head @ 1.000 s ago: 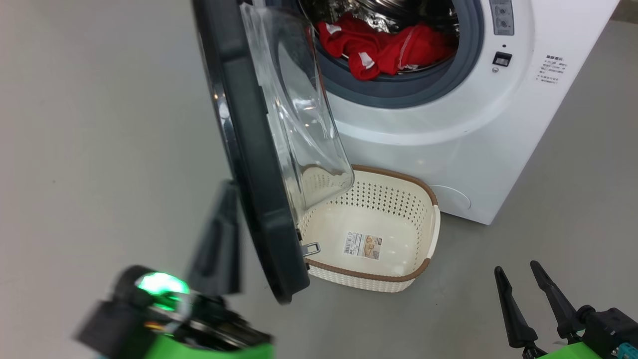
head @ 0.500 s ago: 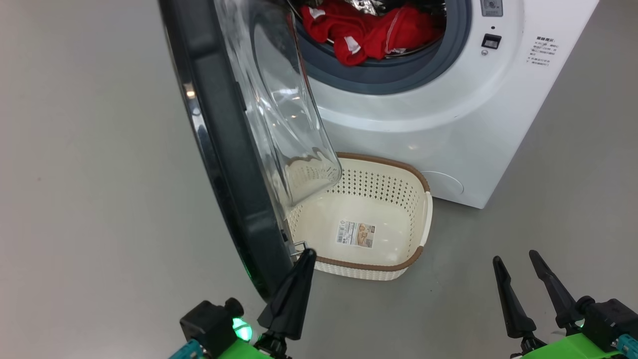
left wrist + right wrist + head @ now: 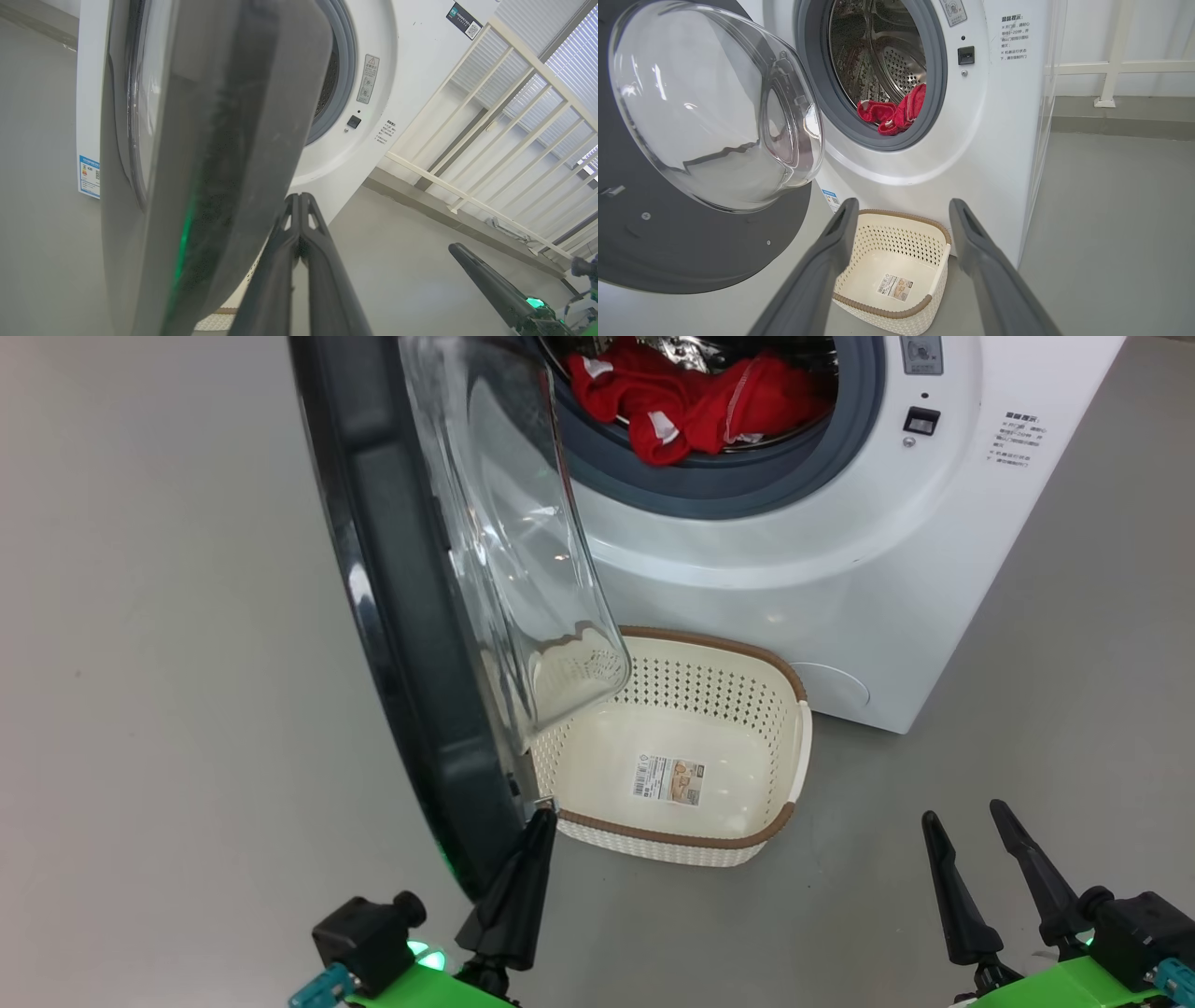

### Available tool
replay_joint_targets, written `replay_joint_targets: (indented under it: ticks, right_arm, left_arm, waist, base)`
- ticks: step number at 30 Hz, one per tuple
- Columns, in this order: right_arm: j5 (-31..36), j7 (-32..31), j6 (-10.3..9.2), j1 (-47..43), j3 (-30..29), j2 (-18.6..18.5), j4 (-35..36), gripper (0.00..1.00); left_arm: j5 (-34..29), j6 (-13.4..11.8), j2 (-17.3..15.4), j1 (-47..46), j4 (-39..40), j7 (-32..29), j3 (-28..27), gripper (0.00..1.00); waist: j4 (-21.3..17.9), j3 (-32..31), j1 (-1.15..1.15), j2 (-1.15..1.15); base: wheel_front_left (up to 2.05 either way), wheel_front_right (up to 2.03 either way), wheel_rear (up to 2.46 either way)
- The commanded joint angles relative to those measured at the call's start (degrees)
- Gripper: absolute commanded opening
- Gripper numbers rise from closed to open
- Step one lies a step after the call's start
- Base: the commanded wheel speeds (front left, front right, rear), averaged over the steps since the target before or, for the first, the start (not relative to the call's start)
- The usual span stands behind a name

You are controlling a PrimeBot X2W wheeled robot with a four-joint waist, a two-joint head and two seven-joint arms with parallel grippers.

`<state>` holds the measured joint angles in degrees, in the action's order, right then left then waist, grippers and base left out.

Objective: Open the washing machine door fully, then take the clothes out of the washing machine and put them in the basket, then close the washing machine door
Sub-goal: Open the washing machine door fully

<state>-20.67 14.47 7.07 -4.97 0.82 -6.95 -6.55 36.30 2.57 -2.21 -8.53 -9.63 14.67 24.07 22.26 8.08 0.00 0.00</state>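
Observation:
The white washing machine (image 3: 794, 551) stands with its door (image 3: 392, 616) swung out to the left, the clear glass bowl (image 3: 504, 523) facing inward. Red clothes (image 3: 691, 406) lie at the front of the steel drum (image 3: 878, 51). The cream basket (image 3: 798, 756) sits on the floor below the opening, with just a paper label inside. My left gripper (image 3: 541, 817) is shut, its tip at the door's lower edge by the latch; the left wrist view shows the fingers (image 3: 299, 219) beside the black rim (image 3: 210, 163). My right gripper (image 3: 962, 812) is open and holds nothing.
Grey floor lies all around. A white railing (image 3: 490, 140) stands to the right of the machine. In the right wrist view the basket (image 3: 878, 305) shows between my open fingers (image 3: 840, 233), with the clothes (image 3: 892, 114) above it.
My left arm swung from a blur outside the door to its lower edge by the latch. The door has moved a little further open. The head camera shifted slightly; the right gripper stayed.

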Motion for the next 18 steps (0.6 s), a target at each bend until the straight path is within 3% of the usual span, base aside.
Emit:
replay_joint_targets:
  ticks: [1,18]
  right_arm:
    - [-0.06,0.52,0.42,1.4,1.55,-0.48,1.57,1.0]
    - [-0.26,0.52,0.42,0.45,1.84,-0.19,1.85,1.0]
  left_arm:
    - [-0.12,-0.48,-0.66,-1.39,0.88,0.33,-3.56,0.0]
    - [-2.87,-2.77,-0.66,3.37,2.37,0.33,-15.3,0.0]
  waist:
    - [0.15,-0.08,0.0,0.0]
    - [2.42,-0.68,0.0,0.0]
  base:
    - [0.0,0.0,0.0]
    - [0.0,0.0,0.0]
